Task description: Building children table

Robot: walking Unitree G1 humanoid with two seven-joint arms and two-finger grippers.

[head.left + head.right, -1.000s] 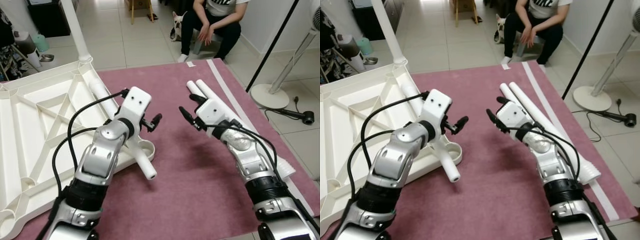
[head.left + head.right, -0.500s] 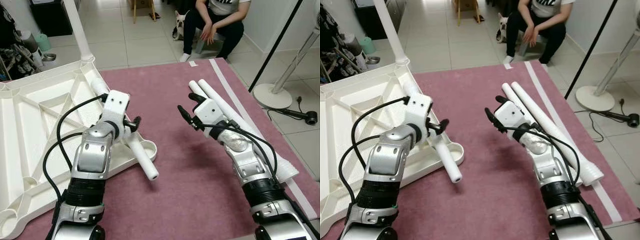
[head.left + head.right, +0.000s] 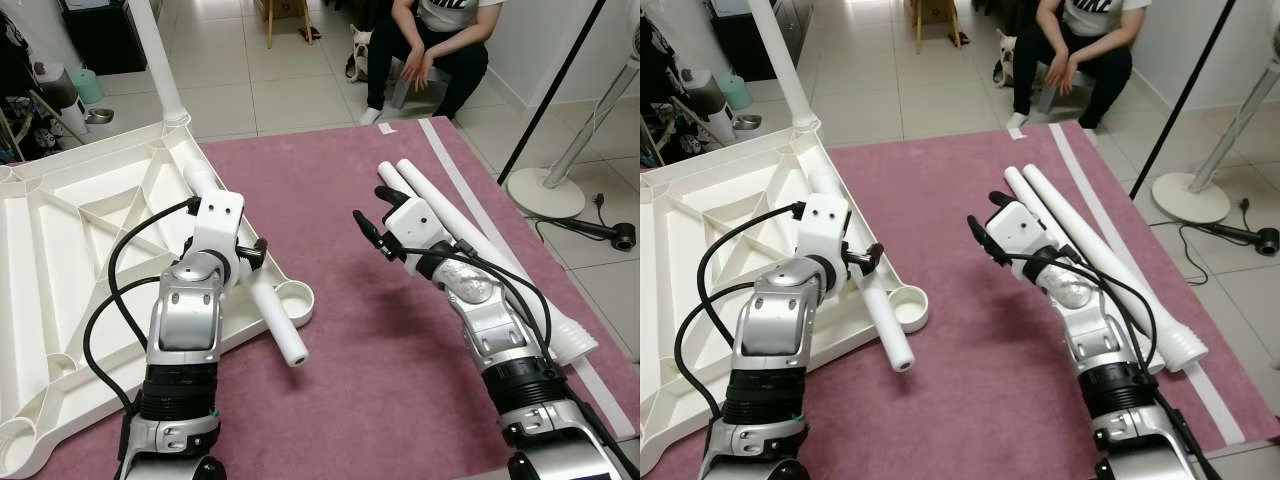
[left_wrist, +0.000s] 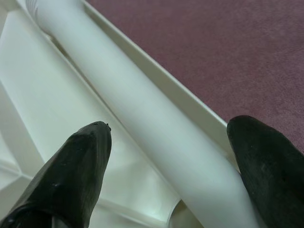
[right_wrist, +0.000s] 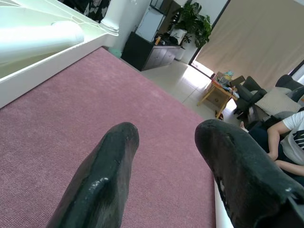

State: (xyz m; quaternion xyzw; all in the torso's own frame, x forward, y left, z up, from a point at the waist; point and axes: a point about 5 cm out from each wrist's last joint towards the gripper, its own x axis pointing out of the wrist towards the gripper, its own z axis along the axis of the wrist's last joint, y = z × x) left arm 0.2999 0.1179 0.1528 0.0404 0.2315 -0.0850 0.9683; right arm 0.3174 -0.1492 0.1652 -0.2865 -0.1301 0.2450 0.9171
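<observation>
Left gripper | fingers wide, straddling white plastic table leg (touched) on upturned white plastic tabletop | right gripper spread, above maroon rug, beside two spare white legs

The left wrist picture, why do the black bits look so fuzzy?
In the left wrist view the left tool's fingers sit too close to the camera, so they blur; the white leg between them looks sharper. The left eye view is bright and clear.

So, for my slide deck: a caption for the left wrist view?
Left gripper, fingers open, straddling a white table leg lying on the upturned tabletop beside the maroon rug.
</observation>
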